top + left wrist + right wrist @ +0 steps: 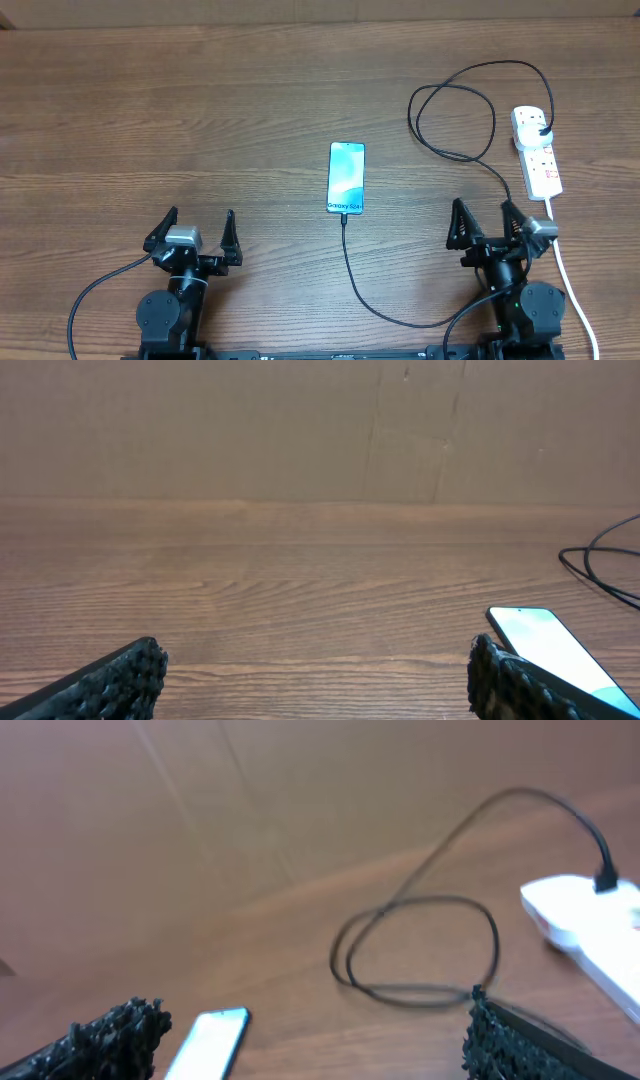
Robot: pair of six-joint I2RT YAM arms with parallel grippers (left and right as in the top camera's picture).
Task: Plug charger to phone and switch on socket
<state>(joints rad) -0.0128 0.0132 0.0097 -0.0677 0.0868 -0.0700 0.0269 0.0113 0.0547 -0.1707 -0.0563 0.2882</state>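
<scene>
Standing at the near edge of the wooden table (pixel 200 100), the left gripper (pixel 197 221) and the right gripper (pixel 484 212) both had their fingers spread wide and held nothing. Between them the black charger cable (pixel 352 272) ran to the Galaxy S24+ phone (pixel 346 178), screen up, its tip touching the phone's near end. Further right the cable looped, and its plug (pixel 541 130) sat in a white adapter on the white power strip (pixel 540 170)

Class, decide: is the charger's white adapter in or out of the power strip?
In: the black plug sits seated in a white adapter plugged into the power strip.
</scene>
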